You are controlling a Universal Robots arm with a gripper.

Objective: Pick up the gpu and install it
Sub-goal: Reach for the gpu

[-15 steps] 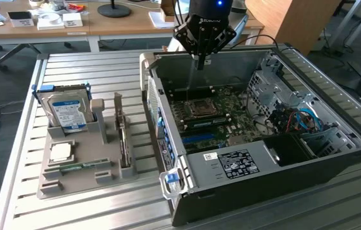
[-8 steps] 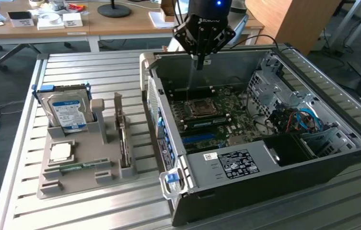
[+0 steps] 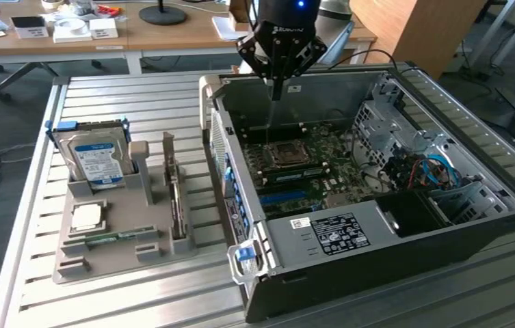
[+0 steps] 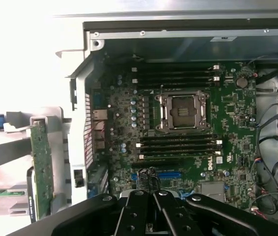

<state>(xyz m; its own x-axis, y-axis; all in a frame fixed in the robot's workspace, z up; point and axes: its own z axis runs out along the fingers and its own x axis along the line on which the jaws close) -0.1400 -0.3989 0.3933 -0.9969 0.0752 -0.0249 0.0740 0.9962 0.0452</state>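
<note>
Gripper (image 3: 276, 92) pressed together, as I see it, poised over the open computer case (image 3: 403, 263) (above the motherboard (image 3: 330, 171)). The gpu (image 3: 177, 198) stands on edge in the gray holder (image 3: 111, 253) on the surface (image 3: 129, 301), just beside the case.

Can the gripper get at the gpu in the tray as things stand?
Probably yes. The gpu stands on edge in the tray, its top edge bare with nothing above it. The gripper hangs over the open case next to the tray, fingers shut, holding nothing.
</note>
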